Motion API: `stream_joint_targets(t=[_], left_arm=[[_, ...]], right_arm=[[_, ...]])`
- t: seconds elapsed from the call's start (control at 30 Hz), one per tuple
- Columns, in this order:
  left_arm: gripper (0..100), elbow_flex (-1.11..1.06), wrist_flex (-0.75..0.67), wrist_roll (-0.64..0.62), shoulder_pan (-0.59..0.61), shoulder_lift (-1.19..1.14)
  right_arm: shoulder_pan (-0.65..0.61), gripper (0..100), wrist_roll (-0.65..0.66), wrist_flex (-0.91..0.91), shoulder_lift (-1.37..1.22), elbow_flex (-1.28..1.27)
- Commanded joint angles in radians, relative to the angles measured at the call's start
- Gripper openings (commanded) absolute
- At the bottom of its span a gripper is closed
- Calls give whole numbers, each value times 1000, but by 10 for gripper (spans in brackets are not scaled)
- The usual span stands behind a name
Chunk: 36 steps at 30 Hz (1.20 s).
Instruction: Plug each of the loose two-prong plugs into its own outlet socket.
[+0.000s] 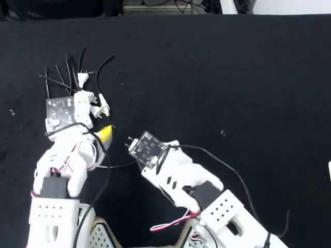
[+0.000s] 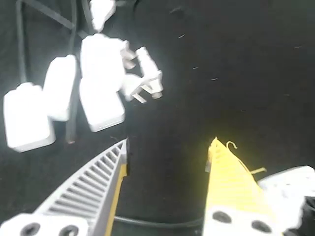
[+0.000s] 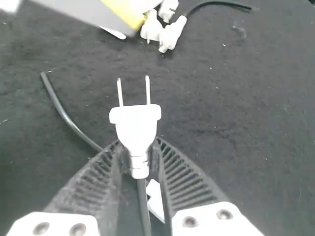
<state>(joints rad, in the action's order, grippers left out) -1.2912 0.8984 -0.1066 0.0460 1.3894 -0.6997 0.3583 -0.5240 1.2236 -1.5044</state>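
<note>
The right gripper (image 3: 138, 149), ribbed inside, is clamped on a smooth white plug (image 3: 134, 123), its two thin metal prongs forward, near the table's (image 1: 232, 77) middle. Near its left edge the left gripper (image 2: 168, 147) stands apart before blocky white sockets (image 2: 101, 98) and blurred loose plugs (image 2: 147, 81).

Black tabletop (image 1: 232, 77); perhaps tangled cables (image 1: 181, 6) behind it.

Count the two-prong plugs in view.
At least 4: the held plug in the right gripper, at least two loose plugs beside the white sockets, and a farther plug past them. Others may be hidden in that cluster.
</note>
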Motion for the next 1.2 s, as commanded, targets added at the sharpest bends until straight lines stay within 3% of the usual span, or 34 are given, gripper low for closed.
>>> stream_joint_targets(t=[0.0, 0.33, 0.47, 0.67, 1.17], left_arm=[[256, -12, 8, 2, -96, 133], [256, -82, 8, 3, -173, 270], [256, -140, 0, 78, -222, 270], [256, -173, -2, 92, -222, 270], [256, -242, -43, 92, -222, 276]], right_arm=[[-17, 10, -11, 31, 25, 4], [-12, 10, -9, 84, 25, -36], [5, 10, -9, 58, 25, -4], [31, 10, -71, -75, 38, 113], [29, 10, -104, -51, 38, 185]])
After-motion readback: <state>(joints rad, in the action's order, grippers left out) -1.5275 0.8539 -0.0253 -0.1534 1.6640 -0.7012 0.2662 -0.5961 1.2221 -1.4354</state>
